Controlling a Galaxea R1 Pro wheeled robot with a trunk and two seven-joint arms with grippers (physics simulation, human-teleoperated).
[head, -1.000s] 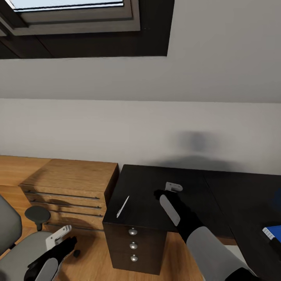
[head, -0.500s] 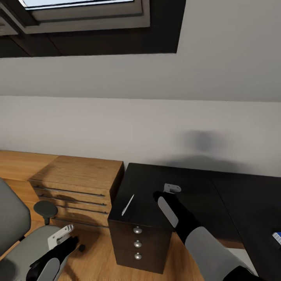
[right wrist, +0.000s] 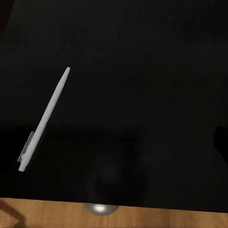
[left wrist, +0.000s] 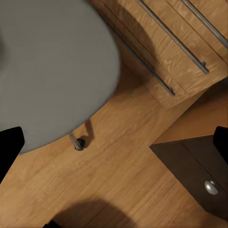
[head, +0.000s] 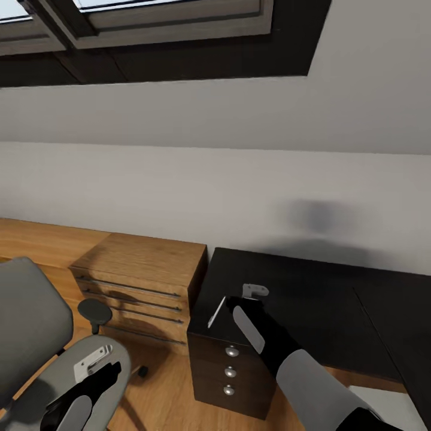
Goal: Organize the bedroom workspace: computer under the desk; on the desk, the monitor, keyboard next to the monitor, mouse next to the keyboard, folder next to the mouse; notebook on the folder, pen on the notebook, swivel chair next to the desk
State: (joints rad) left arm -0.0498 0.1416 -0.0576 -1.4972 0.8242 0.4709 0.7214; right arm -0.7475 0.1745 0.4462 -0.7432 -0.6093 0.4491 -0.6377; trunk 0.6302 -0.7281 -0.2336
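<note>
Right end effector point(head: 256, 291) hangs over the glossy black counter point(head: 311, 299), above its near-left corner, with the white pen point(head: 216, 312) lying just to its left on the top. From my head view I see only the pale bracket at its tip, so I cannot tell whether the fingers are apart or together. In my right wrist view the pen point(right wrist: 44, 119) lies flat and slanted on the black surface, touching nothing else, its clip end toward the counter's front edge; a round silver knob point(right wrist: 100, 208) of the drawer unit point(head: 230, 371) peeks out just under that edge.

My left end effector point(head: 91, 363) hovers low over the grey seat of the swivel chair point(head: 42, 335), and I see nothing gripped in it. In my left wrist view the two dark fingertips point(left wrist: 10, 145) sit at opposite margins of the picture, so it stands spread wide, with the grey seat point(left wrist: 47, 66) and the light wood floor point(left wrist: 118, 180) between them.

Beside the chair, a low oak drawer chest point(head: 140, 281) with slim metal handles stands against the grey wall, just left of the counter's black drawers. One black armrest pad point(head: 94, 310) shows between the seat and that chest. A skylight frame point(head: 149, 18) crosses the top of my head view.
</note>
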